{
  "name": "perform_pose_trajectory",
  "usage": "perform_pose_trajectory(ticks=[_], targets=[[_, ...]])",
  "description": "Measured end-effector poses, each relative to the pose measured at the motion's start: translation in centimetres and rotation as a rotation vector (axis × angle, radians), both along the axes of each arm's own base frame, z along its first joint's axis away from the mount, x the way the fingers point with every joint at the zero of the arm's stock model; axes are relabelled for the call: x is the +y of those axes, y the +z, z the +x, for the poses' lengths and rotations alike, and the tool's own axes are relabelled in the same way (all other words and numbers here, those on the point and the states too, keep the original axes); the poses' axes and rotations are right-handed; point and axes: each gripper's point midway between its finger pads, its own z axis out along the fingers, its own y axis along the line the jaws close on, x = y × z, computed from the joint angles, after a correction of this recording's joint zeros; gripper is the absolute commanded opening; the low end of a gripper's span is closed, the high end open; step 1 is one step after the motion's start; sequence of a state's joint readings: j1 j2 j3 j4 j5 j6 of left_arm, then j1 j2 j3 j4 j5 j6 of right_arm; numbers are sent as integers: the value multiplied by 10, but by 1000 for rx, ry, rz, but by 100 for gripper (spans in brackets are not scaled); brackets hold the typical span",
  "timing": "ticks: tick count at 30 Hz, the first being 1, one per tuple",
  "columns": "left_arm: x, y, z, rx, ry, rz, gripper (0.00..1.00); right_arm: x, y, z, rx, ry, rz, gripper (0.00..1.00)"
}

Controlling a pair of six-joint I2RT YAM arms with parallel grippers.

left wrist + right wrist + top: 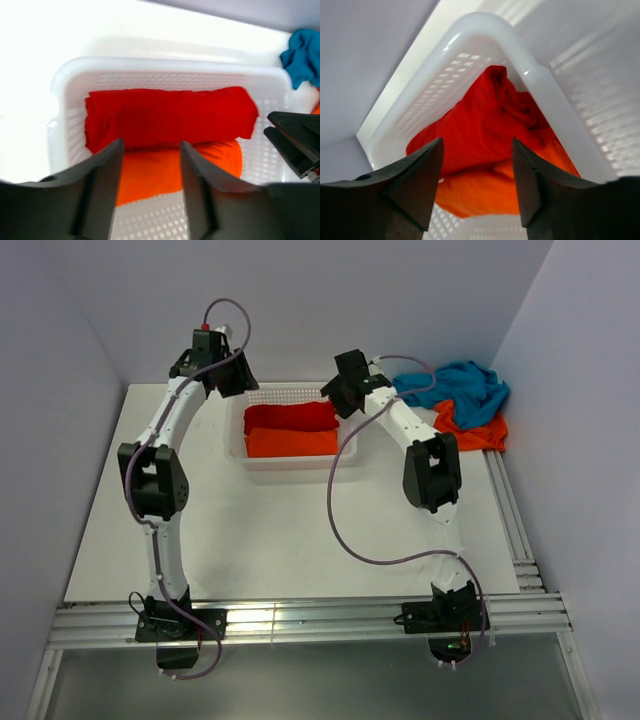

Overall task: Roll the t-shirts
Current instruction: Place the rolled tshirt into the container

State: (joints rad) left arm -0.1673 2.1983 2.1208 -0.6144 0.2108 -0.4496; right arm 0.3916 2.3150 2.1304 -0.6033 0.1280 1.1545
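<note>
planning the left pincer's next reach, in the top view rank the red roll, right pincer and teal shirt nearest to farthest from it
1. red roll, in the basket beside the left pincer.
2. right pincer, at the basket's right end.
3. teal shirt, loose, far right.

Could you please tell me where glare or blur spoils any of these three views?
Left wrist view: the table is washed out to white, nearly swallowing the basket rim. Right wrist view: the near fingers look soft, the red t-shirt sharper. Top view: evenly lit, slight glare on the front rail.
</note>
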Motion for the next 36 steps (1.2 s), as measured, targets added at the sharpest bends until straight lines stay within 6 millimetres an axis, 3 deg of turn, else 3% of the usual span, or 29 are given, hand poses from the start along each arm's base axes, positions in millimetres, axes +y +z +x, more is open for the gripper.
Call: perform_pose_trajectory(ticks=[3, 5, 7, 12, 18, 21, 24, 28, 30, 32, 34, 36], targets=[[15, 37, -17, -54, 57, 25, 67, -10, 27, -10, -54, 70, -53, 71], [25, 46, -31, -61, 86, 42, 75, -20, 49, -23, -89, 110, -93, 71], [36, 44, -44, -45, 115, 57, 76, -30, 70, -37, -123, 140, -124, 71], [56, 0, -60, 58, 158, 110, 79, -65, 105, -70, -174, 156, -173, 71], [60, -52, -73, 174, 157, 150, 72, -94, 95, -104, -135, 161, -217, 70], [65, -68, -71, 198, 167, 179, 63, -97, 86, -122, -108, 176, -220, 69], [71, -89, -69, 233, 173, 209, 30, -100, 81, -135, -90, 185, -221, 68], [73, -93, -60, 233, 147, 203, 12, -103, 82, -144, -82, 196, -229, 69], [80, -92, -53, 224, 172, 208, 13, -104, 85, -147, -86, 204, -237, 70], [95, -93, -44, 220, 202, 211, 18, -106, 88, -151, -96, 211, -244, 70], [113, -92, -38, 215, 235, 219, 54, -108, 90, -158, -98, 218, -251, 70], [144, -88, -32, 205, 291, 255, 99, -111, 90, -165, -99, 224, -257, 70]])
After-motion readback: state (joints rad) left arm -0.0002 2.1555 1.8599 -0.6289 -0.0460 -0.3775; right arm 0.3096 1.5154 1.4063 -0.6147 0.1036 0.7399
